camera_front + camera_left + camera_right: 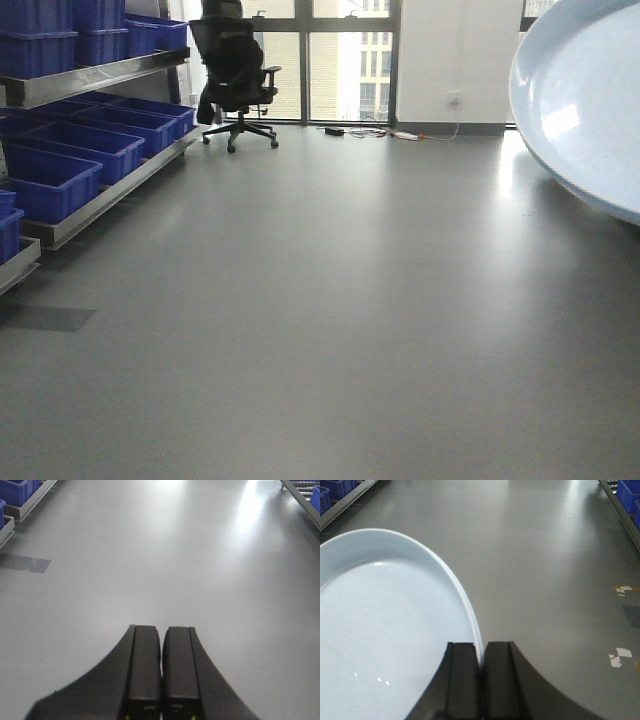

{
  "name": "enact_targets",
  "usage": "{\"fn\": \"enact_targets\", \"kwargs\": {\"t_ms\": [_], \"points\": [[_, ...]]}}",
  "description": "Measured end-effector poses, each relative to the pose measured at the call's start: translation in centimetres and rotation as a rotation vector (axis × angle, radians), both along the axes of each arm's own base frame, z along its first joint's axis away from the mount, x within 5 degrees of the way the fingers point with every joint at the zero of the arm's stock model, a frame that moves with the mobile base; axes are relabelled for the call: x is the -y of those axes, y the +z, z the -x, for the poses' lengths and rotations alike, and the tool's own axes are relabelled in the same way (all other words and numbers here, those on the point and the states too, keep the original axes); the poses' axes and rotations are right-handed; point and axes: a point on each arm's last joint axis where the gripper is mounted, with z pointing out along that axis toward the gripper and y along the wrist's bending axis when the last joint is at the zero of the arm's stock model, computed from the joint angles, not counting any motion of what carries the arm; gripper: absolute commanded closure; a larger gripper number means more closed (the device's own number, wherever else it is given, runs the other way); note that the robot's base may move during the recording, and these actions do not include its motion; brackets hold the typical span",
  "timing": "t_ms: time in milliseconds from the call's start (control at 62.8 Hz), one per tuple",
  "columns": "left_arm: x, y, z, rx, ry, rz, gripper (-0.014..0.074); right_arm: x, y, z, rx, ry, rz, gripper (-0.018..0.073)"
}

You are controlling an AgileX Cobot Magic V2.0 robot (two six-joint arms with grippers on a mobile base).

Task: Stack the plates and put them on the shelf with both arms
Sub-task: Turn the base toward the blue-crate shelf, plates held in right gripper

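Note:
A glossy pale bluish-white plate (385,630) fills the left of the right wrist view, held up over the grey floor. My right gripper (481,652) is shut on its rim, one finger inside the plate and one outside. The same plate (580,110) juts into the front view at the upper right, tilted on edge, with the gripper itself out of frame there. My left gripper (161,635) is shut with nothing between its fingers, hanging above bare floor. No second plate shows.
A metal shelf rack (95,75) with blue bins (70,150) runs along the left wall. A black office chair (235,75) stands by the far windows. Another rack edge (622,510) lies on the right. Tape scraps (620,657) mark the floor.

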Motion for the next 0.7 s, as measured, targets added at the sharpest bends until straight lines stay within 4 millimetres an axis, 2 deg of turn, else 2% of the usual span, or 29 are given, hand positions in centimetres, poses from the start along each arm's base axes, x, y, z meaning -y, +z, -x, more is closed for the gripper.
{"fn": "enact_targets", "kwargs": {"t_ms": [701], "points": [[0.00,0.00,0.00,0.000,0.000,0.000,0.0505,0.00,0.00,0.00,0.000,0.000,0.000,0.0511]]}}
